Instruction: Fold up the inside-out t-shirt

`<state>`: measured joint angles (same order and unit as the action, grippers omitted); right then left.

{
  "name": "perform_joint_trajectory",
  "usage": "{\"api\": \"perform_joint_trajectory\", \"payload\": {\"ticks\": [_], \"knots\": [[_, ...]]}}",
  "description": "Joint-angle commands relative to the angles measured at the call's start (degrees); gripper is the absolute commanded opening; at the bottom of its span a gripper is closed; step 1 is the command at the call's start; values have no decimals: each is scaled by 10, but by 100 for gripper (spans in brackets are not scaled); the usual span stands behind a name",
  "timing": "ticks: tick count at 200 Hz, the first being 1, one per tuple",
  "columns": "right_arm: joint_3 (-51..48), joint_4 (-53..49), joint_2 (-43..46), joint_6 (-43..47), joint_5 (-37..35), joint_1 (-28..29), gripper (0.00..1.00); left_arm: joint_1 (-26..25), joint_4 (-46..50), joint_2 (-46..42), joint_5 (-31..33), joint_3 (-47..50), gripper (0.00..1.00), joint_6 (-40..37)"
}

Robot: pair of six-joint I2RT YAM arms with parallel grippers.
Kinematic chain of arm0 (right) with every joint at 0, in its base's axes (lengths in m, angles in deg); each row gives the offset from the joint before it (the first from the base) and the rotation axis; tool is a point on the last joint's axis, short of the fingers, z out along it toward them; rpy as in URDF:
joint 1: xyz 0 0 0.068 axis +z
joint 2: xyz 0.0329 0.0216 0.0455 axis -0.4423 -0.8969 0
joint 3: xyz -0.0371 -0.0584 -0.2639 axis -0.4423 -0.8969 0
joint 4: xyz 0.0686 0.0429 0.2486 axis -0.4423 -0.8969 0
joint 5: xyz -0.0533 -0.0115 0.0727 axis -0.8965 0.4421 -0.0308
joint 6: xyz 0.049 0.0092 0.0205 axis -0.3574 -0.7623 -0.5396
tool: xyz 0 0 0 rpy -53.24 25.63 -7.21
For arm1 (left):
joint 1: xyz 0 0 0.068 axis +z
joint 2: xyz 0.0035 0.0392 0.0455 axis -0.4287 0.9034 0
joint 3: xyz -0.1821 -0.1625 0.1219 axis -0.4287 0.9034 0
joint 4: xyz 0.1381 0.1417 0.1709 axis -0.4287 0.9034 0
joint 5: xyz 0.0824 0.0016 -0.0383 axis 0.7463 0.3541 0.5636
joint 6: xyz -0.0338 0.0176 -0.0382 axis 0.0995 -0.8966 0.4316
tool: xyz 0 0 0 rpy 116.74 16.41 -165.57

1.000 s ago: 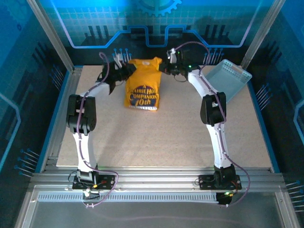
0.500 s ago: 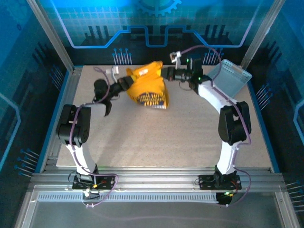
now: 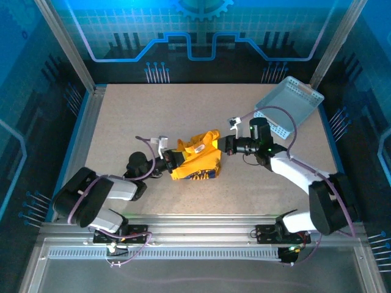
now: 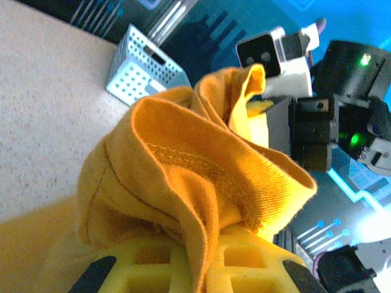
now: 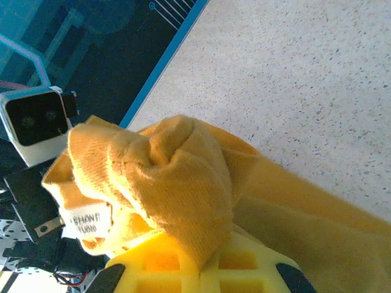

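Left pincer (image 3: 173, 163) is clenched on one end of the mustard-yellow soft cloth t-shirt (image 3: 197, 159). The right pincer (image 3: 223, 146) is clenched on the opposite end, the one nearer the pale blue-grey perforated plastic basket (image 3: 287, 102). The shirt is bunched between them, on or just above the speckled beige desk (image 3: 244, 195), well apart from the basket on its near-left side. Its long axis runs pincer to pincer, so spreading it, I judge, calls for both arms to draw apart along that line.

Jaws pinch the bunched inside-out t-shirt (image 5: 165, 177), white label (image 5: 88, 223) showing.
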<state>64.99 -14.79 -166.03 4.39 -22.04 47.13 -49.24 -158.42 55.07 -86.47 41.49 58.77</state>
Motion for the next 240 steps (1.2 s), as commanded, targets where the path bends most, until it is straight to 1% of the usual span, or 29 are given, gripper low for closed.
{"api": "perform_joint_trajectory", "payload": {"ticks": [1,19,40,51,69,88,103,118,141,162,179,188,203,217,240], "knots": [[11,-34,27,17,-84,-15,0,-2,74,-35,48,-21,0,-32],[62,-64,3,22,-83,-35,0,0,152,-54,90,-62,0,-44],[149,-99,-53,23,-51,-58,0,11,237,-79,148,-108,0,-57],[183,-93,-81,15,-25,-65,0,25,246,-82,155,-129,0,-57],[246,-82,-132,14,-18,-66,0,51,246,-61,149,-174,0,-51],[328,-83,-191,19,-17,-65,0,84,244,-2,104,-248,0,-46],[398,-90,-244,24,-28,-66,0,108,237,59,81,-310,0,-31],[480,-98,-304,24,-32,-69,0,130,205,123,64,-371,0,-25],[597,-80,-396,8,-29,-78,0,157,153,216,61,-465,0,-29],[662,-55,-447,2,-17,-79,0,172,99,286,36,-526,0,-33],[654,-34,-449,6,4,-75,0,173,59,316,1,-525,0,-33],[623,-19,-434,12,10,-71,0,171,21,320,-12,-498,0,-26],[541,10,-397,37,13,-61,0,164,-63,322,-17,-428,0,-25],[459,42,-359,50,17,-54,0,158,-65,307,-33,-372,0,-38],[336,90,-300,56,18,-43,0,134,-65,259,-38,-281,0,-71]]}}
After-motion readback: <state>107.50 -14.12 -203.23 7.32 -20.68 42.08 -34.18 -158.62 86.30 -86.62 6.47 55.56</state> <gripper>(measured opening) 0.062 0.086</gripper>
